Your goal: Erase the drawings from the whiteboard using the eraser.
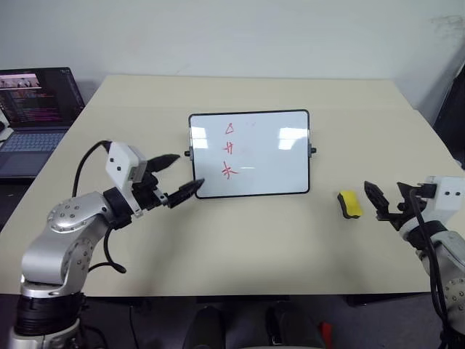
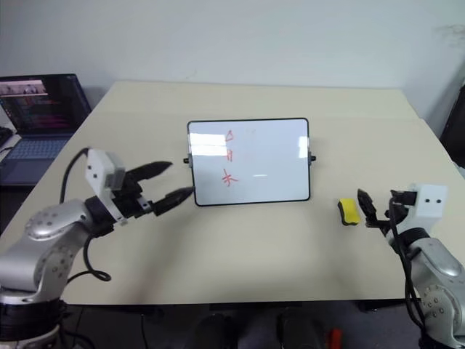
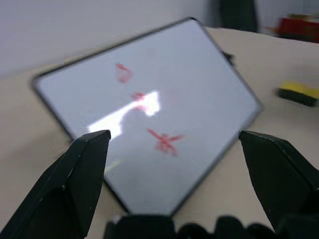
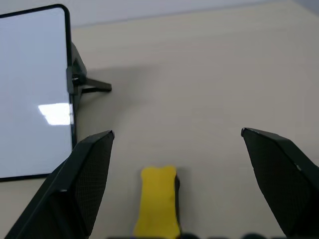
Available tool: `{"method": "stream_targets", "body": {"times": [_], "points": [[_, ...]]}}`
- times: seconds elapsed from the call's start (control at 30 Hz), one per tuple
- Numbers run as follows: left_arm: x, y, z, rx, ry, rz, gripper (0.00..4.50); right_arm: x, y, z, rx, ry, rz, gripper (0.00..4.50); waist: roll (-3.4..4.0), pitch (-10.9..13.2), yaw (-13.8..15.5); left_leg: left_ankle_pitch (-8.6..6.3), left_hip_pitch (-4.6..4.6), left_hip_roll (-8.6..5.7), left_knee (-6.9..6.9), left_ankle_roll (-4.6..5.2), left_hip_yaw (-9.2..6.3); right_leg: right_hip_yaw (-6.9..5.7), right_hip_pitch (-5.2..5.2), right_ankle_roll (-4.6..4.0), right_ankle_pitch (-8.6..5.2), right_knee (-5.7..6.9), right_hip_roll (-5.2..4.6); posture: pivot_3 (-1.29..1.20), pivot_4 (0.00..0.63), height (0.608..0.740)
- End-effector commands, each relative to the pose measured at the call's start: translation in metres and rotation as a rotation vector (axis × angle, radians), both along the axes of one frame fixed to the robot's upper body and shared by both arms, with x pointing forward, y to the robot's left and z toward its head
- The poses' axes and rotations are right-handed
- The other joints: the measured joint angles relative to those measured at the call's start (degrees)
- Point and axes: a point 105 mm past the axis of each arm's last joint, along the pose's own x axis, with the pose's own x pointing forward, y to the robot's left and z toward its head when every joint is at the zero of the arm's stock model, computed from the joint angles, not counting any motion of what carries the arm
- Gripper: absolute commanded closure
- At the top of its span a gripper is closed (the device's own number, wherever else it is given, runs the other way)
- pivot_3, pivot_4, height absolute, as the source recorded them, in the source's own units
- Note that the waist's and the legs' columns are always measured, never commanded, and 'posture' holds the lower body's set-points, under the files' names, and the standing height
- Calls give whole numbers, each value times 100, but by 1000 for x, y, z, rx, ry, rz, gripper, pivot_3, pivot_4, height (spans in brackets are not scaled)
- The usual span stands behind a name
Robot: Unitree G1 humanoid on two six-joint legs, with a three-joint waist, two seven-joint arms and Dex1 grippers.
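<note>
Nearest the robot, both arms hover over the beige table (image 1: pixel 290 240). Left gripper (image 1: pixel 171 179) jaws spread wide, empty, its lower fingertip at the whiteboard's near-left corner; contact can't be told. Right gripper (image 1: pixel 383 201) also spread wide, holding nothing, just right of the eraser (image 1: pixel 350 204), not touching it. Eraser lies flat on the table, yellow top up, black edge below, near the whiteboard's near-right corner but apart from it. Whiteboard (image 1: pixel 269 156) sits mid-table, black frame, small knobs on its short sides, a stand leg visible in the right wrist view. Drawings (image 1: pixel 229 150) intact: three red marks in a column on the board's left part, triangle farthest. Laptop (image 1: pixel 33 109) open at far left, beyond the table's edge.
</note>
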Motion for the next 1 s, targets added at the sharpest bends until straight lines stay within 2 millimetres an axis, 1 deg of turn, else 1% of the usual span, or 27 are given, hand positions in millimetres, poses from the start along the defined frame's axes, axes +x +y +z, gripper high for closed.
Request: {"method": "stream_targets", "body": {"times": [0.03,0.1,0.17,0.27,0.37,0.6,0.73,1.0], "points": [[-15,-27,-1,28,40,-206,0,3,9,1,-17,53,16,42,5,-1,8,0,3,-2,0,0,1,1,0,0,0,1,17,0,150,740],[-19,-36,-7,57,63,-276,0,4,11,-1,-45,77,19,42,5,-1,16,0,2,-2,-1,0,1,3,2,-2,-1,0,21,0,150,740],[-20,-43,-10,72,58,-326,0,5,15,-4,-65,96,39,42,5,0,18,0,-5,-2,-3,1,0,1,-2,-4,-3,-4,21,0,150,740],[-18,-50,-9,66,47,-361,0,9,18,-9,-94,118,27,42,4,0,19,-1,-10,-2,-3,1,0,2,-5,-3,-3,-7,23,0,150,740],[-16,-55,-9,73,36,-382,0,13,16,-12,-111,118,8,42,4,0,15,-1,-9,-2,-3,1,0,2,-5,-2,-3,-6,24,0,150,740],[-23,-62,-15,98,32,-424,0,26,20,-34,-143,176,8,42,5,0,11,-1,-8,2,-3,2,0,4,-6,-3,-4,-6,29,0,150,740],[-24,-64,-12,89,29,-428,0,41,19,-35,-140,152,-24,42,5,1,3,-1,-7,1,-1,2,1,5,-6,-3,-3,-4,29,0,150,740],[-23,-63,-11,100,22,-414,0,56,12,-40,-160,146,-44,42,6,1,16,-1,-9,1,-2,2,1,5,-7,-3,-4,-6,30,0,150,740]]}}
